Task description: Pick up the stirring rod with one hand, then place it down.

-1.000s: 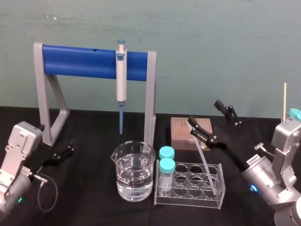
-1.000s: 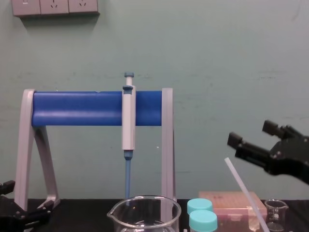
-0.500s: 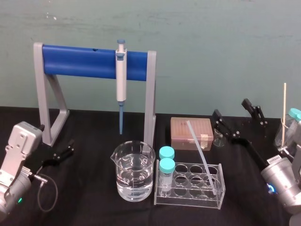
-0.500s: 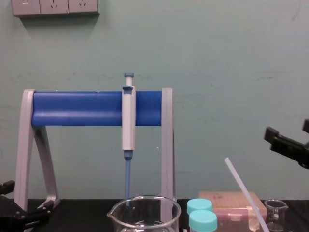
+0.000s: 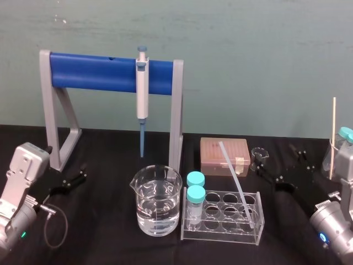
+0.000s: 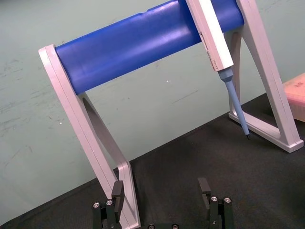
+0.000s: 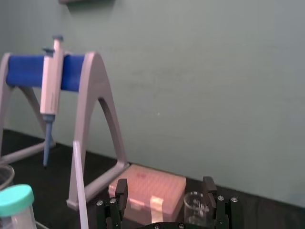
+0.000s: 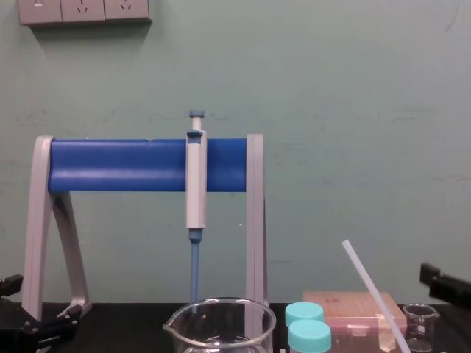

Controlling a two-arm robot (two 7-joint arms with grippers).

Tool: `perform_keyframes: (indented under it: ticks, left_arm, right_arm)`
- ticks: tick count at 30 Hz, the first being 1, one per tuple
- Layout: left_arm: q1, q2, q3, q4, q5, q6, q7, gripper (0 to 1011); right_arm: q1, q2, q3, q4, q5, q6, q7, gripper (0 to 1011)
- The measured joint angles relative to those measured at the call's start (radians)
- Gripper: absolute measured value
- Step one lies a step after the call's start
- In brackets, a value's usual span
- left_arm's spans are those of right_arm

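Your long, thin, translucent whitish stirring rod (image 5: 237, 182) leaned in the clear plastic tube rack (image 5: 220, 234), top toward 11 o'clock. Your black right gripper (image 7: 165, 187) gaped wide and empty at the rack's 2 o'clock. The left gripper (image 6: 161, 189), also spread, sat at its 9 o'clock.

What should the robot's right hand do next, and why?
Probably finish pulling back to rest: the right gripper is open and has drawn away from the stirring rod, which leans in the tube rack. The left gripper sits parked.
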State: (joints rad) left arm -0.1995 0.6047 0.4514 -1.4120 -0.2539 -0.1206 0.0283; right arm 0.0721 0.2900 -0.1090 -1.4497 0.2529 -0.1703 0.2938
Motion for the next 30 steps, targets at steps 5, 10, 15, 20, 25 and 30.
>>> perform_keyframes:
  ticks: [5,10,15,20,25,30]
  left_arm:
    - [0.000,0.000,0.000,0.000,0.000,0.000,0.000,1000]
    - [0.000,0.000,0.000,0.000,0.000,0.000,0.000,1000]
    - [0.000,0.000,0.000,0.000,0.000,0.000,0.000,1000]
    - [0.000,0.000,0.000,0.000,0.000,0.000,0.000,1000]
    - [0.000,0.000,0.000,0.000,0.000,0.000,0.000,1000]
    - [0.000,0.000,0.000,0.000,0.000,0.000,0.000,1001]
  right_arm:
    - [0.004,0.001,-0.004,0.007,-0.007,0.018,-0.002,1003]
    - [0.004,0.001,-0.004,0.007,-0.006,0.018,-0.002,1003]
    - [0.004,0.001,-0.004,0.007,-0.006,0.017,-0.002,1003]
    - [0.004,0.001,-0.004,0.007,-0.006,0.016,-0.002,1003]
    - [0.004,0.001,-0.004,0.007,-0.006,0.015,-0.002,1003]
    - [0.004,0.001,-0.004,0.006,-0.005,0.015,-0.002,1003]
